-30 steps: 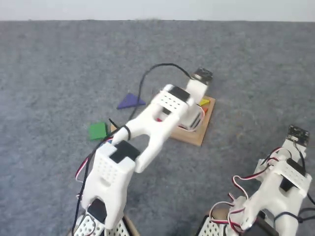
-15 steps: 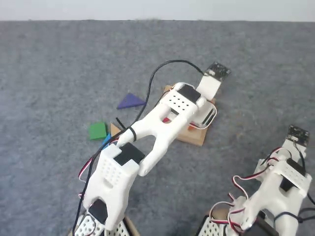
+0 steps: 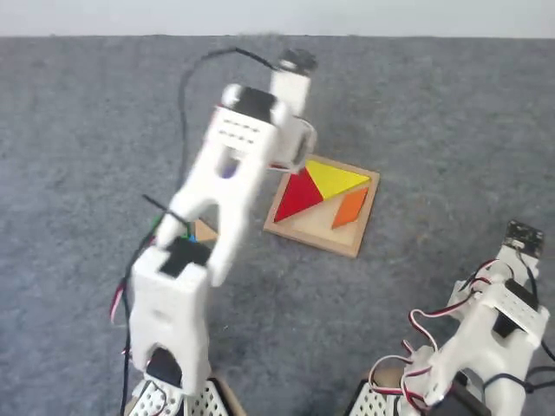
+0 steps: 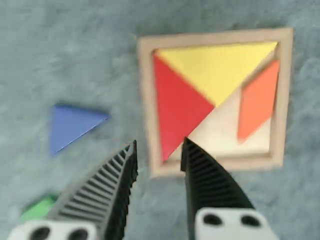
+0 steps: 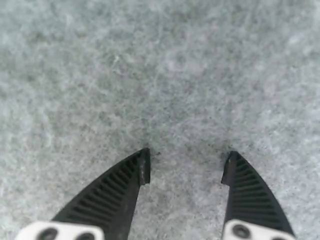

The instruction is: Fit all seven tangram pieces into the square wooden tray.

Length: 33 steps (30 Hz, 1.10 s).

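1. Tray [image 3: 317, 241]: square and wooden, lies right of centre in the high view, turned a little on the grey carpet [image 3: 434, 121].
2. Pieces inside the tray, as placed in the left wrist view: red triangle [image 4: 176, 112] along the left wall; yellow triangle [image 4: 215, 65] along the top wall, touching the red one on a slanted edge; orange piece [image 4: 257, 100] at the right wall, just beside the yellow one. Bare wood in the lower middle part of the tray.
3. Pieces outside the tray: blue triangle [image 4: 72, 125] on the carpet at the middle left of the left wrist view, well apart from the tray wall; green piece [image 4: 36, 207] at the lower left edge, partly hidden behind a finger.
4. Left gripper [image 4: 159, 144]: partly open, with a narrow gap between the fingers, holds nothing. Seen at the bottom centre of the left wrist view, with the tips over the tray's lower left corner; cannot tell how high above it.
5. Left arm [image 3: 217, 191]: stretches from the lower left of the high view up to the top centre, passes left of the tray.
6. Right gripper [image 5: 188, 152]: partly open, holds nothing, with carpet between the fingers.
7. Right arm [image 3: 486, 338]: folded at the lower right corner of the high view, well apart from the tray.
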Available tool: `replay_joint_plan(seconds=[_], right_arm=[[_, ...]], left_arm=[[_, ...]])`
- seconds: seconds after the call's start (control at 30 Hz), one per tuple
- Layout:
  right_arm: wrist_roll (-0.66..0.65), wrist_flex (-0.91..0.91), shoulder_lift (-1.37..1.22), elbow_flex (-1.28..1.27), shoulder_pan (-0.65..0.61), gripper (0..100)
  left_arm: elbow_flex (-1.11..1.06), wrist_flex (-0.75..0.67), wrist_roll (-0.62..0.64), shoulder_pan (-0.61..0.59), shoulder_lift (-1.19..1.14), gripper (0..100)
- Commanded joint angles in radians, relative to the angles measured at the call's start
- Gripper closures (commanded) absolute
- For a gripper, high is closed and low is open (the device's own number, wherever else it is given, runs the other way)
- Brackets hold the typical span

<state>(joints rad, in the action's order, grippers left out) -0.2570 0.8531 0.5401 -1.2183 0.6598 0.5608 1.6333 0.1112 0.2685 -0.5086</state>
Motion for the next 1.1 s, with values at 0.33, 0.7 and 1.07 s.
replay_joint_plan(seconds=[0.33, 0.7, 1.07], right_arm=[[-0.025, -0.016, 0.031, -0.014, -0.084, 87.2], [-0.025, -0.016, 0.038, -0.020, -0.093, 86.8], [-0.025, -0.016, 0.038, -0.020, -0.093, 86.8]], left_arm=[[-0.702, -0.120, -0.203, -0.345, 0.505, 87], [-0.868, -0.262, -0.330, -0.367, 0.344, 84], [-0.865, -0.319, -0.229, -0.364, 0.204, 83]])
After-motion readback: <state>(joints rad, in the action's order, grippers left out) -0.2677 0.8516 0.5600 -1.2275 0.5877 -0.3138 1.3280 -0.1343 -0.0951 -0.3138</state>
